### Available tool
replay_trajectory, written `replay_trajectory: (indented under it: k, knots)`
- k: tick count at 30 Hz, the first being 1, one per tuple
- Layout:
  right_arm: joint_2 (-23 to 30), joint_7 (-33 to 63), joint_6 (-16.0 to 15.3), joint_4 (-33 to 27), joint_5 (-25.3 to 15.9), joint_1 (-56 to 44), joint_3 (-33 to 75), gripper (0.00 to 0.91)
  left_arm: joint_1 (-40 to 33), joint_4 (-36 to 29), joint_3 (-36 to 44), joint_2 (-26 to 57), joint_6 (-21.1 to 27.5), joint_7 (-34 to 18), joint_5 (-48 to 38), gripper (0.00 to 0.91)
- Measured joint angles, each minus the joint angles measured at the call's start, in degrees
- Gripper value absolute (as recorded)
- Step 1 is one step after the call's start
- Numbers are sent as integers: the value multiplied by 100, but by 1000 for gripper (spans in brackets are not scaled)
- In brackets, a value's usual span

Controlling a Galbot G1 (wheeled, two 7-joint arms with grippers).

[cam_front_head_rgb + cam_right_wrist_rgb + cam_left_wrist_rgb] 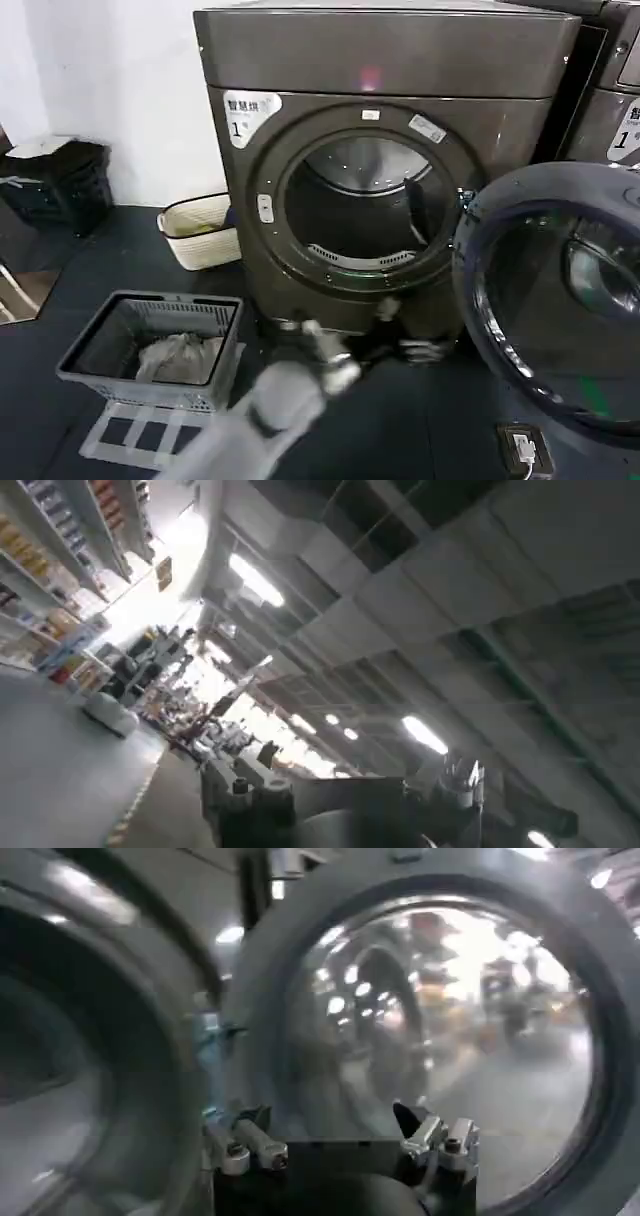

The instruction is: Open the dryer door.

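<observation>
The dryer (400, 70) is a big dark grey-bronze machine with a white "1" sticker. Its round opening (365, 205) is uncovered and shows the drum. The dryer door (545, 300), dark grey rim around dark glass, stands swung out to the right. My left gripper (390, 338) hovers low in front of the dryer, below the opening and just left of the door. In the left wrist view that gripper (335, 1133) is open and empty, facing the door's glass (450, 998). My right gripper (350, 770) points up at a ceiling, open and holding nothing.
A grey laundry basket (75, 365) with clothes sits on the floor at front left. A cream basket (185, 215) stands beside the dryer. A second machine (620, 90) is at the right edge, and black crates (55, 180) are at the far left.
</observation>
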Motion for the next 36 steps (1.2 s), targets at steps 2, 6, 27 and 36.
replay_trajectory:
  k: [2,6,27,36]
  knots:
    - [-96,-76,-27,-2,-1,55,-91,907,214,-314,-195,377,235,-163,-199,907]
    - [-257,-150,-28,-81,-2,152,-278,907,762,-938,-850,1178,635,-445,-534,907]
    - [-399,-562,237,-301,419,211,-627,907,2927,-644,-4208,4658,3083,-3702,-6482,907]
    - [-358,-642,479,-387,525,217,-638,907,2858,124,-4311,5248,3082,-4632,-8293,907]
